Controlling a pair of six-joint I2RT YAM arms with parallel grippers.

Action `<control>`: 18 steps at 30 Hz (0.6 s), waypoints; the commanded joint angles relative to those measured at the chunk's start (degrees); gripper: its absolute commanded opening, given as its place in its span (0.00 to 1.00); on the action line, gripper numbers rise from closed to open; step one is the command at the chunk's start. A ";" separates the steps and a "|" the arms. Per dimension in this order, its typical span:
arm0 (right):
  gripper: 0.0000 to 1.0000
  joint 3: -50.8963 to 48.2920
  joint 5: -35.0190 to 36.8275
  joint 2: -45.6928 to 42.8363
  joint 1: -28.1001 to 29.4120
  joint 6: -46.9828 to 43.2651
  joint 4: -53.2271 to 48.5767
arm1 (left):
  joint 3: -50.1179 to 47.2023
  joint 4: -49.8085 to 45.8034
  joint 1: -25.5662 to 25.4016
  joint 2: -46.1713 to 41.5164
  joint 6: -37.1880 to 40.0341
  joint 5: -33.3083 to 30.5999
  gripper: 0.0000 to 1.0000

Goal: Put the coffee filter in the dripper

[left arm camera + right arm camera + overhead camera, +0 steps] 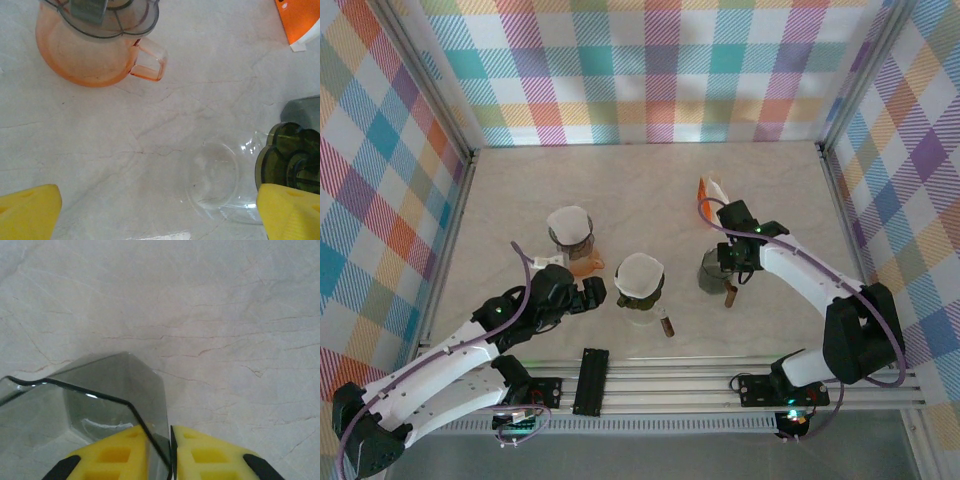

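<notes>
A smoky grey carafe (713,270) stands right of centre; its angular clear wall (100,390) fills the lower left of the right wrist view. My right gripper (728,268) (169,440) is shut on that wall, one yellow finger on each side, with a thin dark slit by the right finger. White coffee filters sit in two drippers, one on an orange carafe (570,235) (95,50), one on a clear glass carafe (640,282) (215,175). My left gripper (592,295) (160,215) stands wide open and empty, well above the table left of the glass carafe.
An orange and white pack (712,188) (300,20) lies behind the right gripper. A dark olive dripper (290,155) tops the glass carafe. Small brown pieces lie at the front (667,326) (729,296). Plaid walls close the back and sides.
</notes>
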 commanded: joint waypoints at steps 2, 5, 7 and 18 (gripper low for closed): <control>0.25 -0.17 -0.05 0.93 -0.20 1.43 1.56 | 1.56 -1.40 0.46 -0.08 -1.03 0.04 1.00; 0.30 -0.55 -0.28 0.05 -0.19 1.36 2.56 | 1.43 -1.55 0.46 -0.11 -1.05 0.05 1.00; 0.34 -0.55 -0.58 -0.69 -0.23 1.29 3.08 | 1.30 -1.56 0.46 -0.12 -1.14 0.10 1.00; 0.72 0.70 -3.53 -10.07 -0.10 0.71 4.77 | 1.12 -2.03 0.46 0.05 -1.41 0.34 1.00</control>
